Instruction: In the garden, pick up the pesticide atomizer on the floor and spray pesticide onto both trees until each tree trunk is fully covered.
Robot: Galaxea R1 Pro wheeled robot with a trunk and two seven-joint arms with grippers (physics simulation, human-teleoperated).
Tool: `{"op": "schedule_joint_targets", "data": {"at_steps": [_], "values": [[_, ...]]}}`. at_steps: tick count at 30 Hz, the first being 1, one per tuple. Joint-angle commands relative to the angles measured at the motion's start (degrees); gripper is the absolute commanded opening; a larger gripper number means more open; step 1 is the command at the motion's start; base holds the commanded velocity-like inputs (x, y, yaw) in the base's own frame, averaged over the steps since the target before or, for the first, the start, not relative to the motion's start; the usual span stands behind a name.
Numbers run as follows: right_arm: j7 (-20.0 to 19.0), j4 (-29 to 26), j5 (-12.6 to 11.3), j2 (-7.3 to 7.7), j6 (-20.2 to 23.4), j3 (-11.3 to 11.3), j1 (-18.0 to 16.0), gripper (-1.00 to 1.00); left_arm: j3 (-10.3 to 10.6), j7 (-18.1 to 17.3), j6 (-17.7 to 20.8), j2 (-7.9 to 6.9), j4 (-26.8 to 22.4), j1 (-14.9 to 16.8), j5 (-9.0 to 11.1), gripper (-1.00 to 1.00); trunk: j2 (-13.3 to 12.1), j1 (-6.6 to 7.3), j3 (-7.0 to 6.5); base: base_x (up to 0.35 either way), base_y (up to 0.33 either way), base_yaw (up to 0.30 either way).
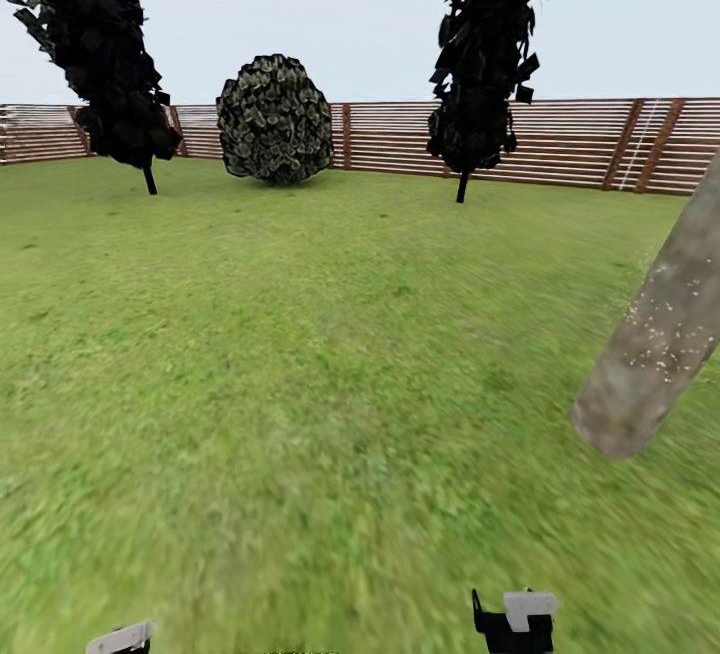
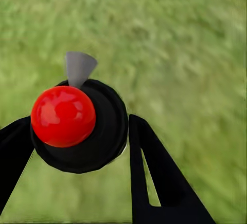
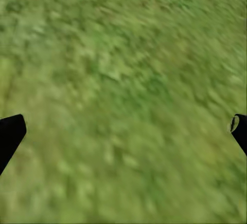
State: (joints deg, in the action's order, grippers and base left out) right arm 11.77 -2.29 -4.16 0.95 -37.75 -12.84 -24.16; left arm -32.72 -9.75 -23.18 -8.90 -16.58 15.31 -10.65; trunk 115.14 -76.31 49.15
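Nearest, at left: left gripper [image 2: 77, 147] clamped around pesticide atomizer [image 2: 77, 124], red-topped, over lawn [image 1: 300, 384]. Near right: right gripper [image 3: 123, 131] spread wide apart, holding nothing, above grass. Right of centre: leaning grey-tan tree trunk [image 1: 655, 334]. Far off: two dark cypresses [image 1: 100, 44], round shrub [image 1: 275, 119], slatted fence [image 1: 580, 144].

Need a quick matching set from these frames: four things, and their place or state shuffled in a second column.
Things:
1. pesticide atomizer
2. tree trunk
3. right gripper
4. round shrub

Place or state:
A. open over bare grass
B. leaning, at the head view's right edge
C. by the fence, between two dark cypresses
D. between the left gripper's fingers, red top toward the camera

Pairs: 1-D, 2-B, 3-A, 4-C
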Motion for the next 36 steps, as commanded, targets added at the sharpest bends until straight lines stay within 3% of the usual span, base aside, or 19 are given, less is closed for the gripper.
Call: {"op": "schedule_joint_targets", "data": {"at_steps": [1,36], "values": [[0.18,0.0,-0.41,0.01,-0.13,-0.51,-0.01,1.0,-0.5,-0.27,-0.24,0.02,0.06,0.07,-0.51,-1.0,0.02,0.01,0.07,0.0,0.0,0.278],[0.18,0.0,-0.41,0.01,-0.13,-0.51,-0.01,1.0,-0.5,-0.34,-0.21,0.04,0.06,0.07,-0.78,-1.0,0.02,0.01,1.45,0.0,0.0,0.269]]}}
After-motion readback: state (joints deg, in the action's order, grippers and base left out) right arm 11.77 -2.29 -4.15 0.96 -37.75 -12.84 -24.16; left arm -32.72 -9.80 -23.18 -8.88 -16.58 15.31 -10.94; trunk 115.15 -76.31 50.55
